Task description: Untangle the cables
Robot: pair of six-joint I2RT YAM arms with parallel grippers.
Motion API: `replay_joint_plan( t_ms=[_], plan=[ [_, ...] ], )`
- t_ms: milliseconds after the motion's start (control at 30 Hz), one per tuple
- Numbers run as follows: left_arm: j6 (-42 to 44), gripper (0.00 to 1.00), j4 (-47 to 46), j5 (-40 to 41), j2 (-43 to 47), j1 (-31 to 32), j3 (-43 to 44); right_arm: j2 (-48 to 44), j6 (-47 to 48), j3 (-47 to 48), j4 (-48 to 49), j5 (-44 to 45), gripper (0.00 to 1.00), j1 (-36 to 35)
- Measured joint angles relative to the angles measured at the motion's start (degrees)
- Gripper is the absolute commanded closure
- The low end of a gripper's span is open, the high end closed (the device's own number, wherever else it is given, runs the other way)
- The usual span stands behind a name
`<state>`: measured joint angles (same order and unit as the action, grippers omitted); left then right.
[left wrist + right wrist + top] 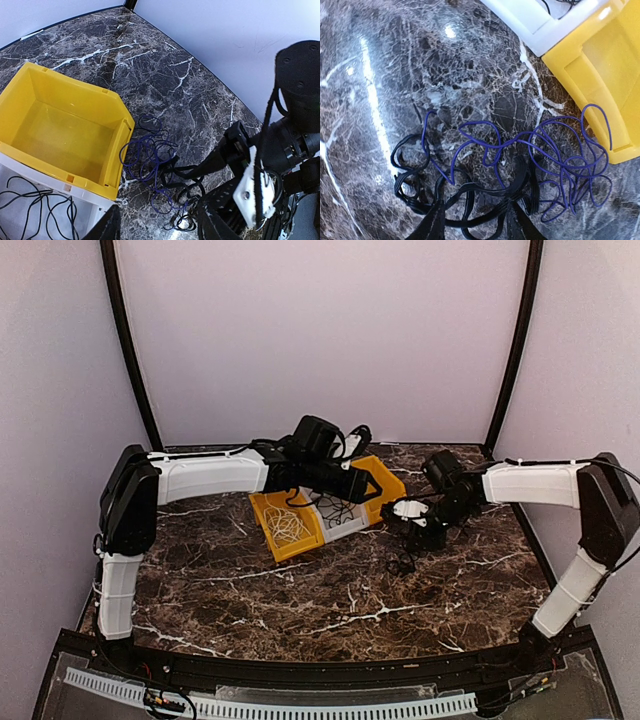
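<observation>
A thin purple cable (560, 165) and a flat black cable (470, 200) lie tangled on the marble, right beside a yellow bin (600, 65). My right gripper (476, 207) hangs low over them, jaws open, with loops of the black cable lying between its fingers. The same tangle (155, 170) shows in the left wrist view, where my left gripper (159, 210) stands open above it and holds nothing. From above, the tangle (403, 562) sits just in front of the right gripper (410, 528). A white cable (285, 525) and a thin black cable (35, 205) lie in bins.
Three bins stand in a row at the back middle: a yellow one (262, 508) with the white cable, a white one (345, 530) with the black cable, and a yellow one (30, 80) with nothing in it. The left arm (210, 475) reaches over them.
</observation>
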<state>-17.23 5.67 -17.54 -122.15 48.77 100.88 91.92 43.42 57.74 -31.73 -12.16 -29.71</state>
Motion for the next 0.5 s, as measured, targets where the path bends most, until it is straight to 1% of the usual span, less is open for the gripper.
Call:
replay_joint_plan(
  t_ms=[100,200,333,500],
  plan=[
    [0.0,0.49,-0.1,0.0,0.2,0.0,-0.6,4.4,-3.1,2.7,0.0,-2.3,0.60,1.6],
    [-0.1,0.49,-0.2,0.0,0.7,0.0,-1.7,6.9,-6.1,4.9,0.0,-3.8,0.59,2.8],
    [-0.6,0.49,-0.3,0.0,1.2,0.0,-2.8,7.9,-9.3,6.7,-0.1,-5.8,0.54,4.2],
    [-1.0,0.49,-1.3,-0.1,1.2,0.0,-2.8,7.9,-11.2,8.2,-1.2,-11.0,0.52,4.9]
  ],
)
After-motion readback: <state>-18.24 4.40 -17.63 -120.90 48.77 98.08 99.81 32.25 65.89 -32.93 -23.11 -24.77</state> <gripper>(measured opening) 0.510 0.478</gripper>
